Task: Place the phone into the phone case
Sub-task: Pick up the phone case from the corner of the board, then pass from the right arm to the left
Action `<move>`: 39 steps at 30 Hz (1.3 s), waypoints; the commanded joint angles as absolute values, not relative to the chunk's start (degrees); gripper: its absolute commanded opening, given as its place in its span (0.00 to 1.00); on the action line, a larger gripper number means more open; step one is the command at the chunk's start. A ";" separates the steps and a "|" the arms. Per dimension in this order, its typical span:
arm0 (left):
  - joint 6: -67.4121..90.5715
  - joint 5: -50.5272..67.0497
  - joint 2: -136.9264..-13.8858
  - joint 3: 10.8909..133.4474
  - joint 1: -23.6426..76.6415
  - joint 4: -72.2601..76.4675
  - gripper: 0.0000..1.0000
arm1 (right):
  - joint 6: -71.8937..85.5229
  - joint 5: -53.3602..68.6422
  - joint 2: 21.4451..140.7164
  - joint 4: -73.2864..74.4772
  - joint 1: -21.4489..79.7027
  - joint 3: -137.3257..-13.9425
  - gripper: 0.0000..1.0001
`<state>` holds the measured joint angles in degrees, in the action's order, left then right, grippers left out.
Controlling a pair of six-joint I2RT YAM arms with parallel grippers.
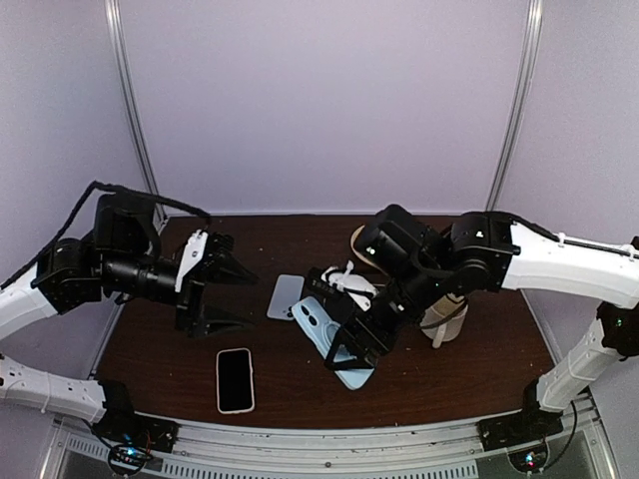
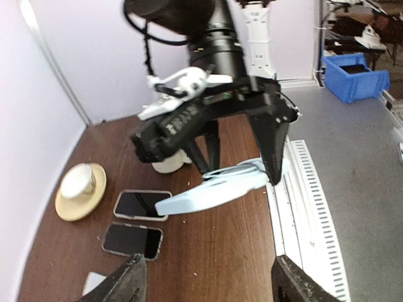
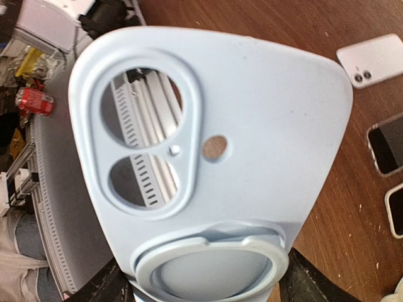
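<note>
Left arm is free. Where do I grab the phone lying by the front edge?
Pinch the phone across its long side edges at mid-length, straight down from above: it lies flat, face up, with table showing on both sides.

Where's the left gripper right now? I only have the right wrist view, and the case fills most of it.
Observer: The left gripper hangs open and empty over the left side of the table, pointing toward the case.
Operator: Is there a phone near it?
Observer: Yes. One phone lies screen up by the table's near edge, just nearer than that gripper.
</note>
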<state>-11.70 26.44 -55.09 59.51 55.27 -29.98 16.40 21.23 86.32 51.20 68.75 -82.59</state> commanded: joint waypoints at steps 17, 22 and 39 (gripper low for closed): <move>-50.60 40.34 -66.71 71.41 58.02 -28.29 0.25 | -6.49 32.63 89.25 59.15 68.77 -98.88 0.60; -48.09 45.06 -67.75 69.97 58.99 -28.27 0.21 | -6.43 33.40 89.60 58.03 67.09 -97.99 0.56; -9.92 11.61 -71.00 76.38 59.59 -39.35 0.00 | 3.01 1.03 77.58 43.51 65.47 -85.43 0.99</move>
